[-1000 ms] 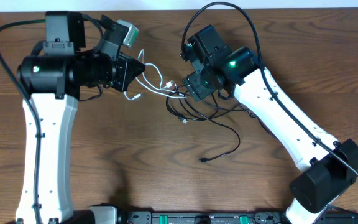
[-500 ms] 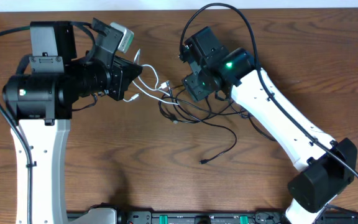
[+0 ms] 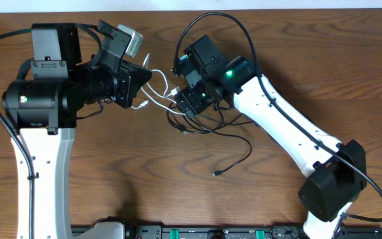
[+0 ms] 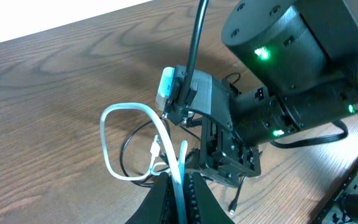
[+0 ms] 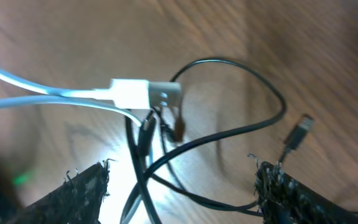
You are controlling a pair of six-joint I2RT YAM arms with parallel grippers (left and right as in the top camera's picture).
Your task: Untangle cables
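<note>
A tangle of thin black cables (image 3: 212,125) lies mid-table, with a white cable (image 3: 158,99) looped at its left. My left gripper (image 4: 180,194) is shut on the white cable (image 4: 109,146) and holds it above the table; it also shows in the overhead view (image 3: 144,78). My right gripper (image 3: 190,101) hovers over the tangle's left part, jaws open, with black cables (image 5: 185,149) running between the fingers (image 5: 182,186). The white cable's plug (image 5: 143,93) lies just ahead of them. A loose black plug end (image 3: 216,172) lies toward the front.
The table is dark wood (image 3: 144,172). A black rail (image 3: 211,232) runs along the front edge. The left arm's white link (image 3: 42,172) stands at the left, the right arm's white link (image 3: 290,133) crosses the right half. A thick black arm wire (image 3: 234,26) arcs above the right wrist.
My right gripper has moved left over the tangle toward the white cable. The left arm shifted left and lifted between the first two frames, then held still. The black cables shifted left a little.
</note>
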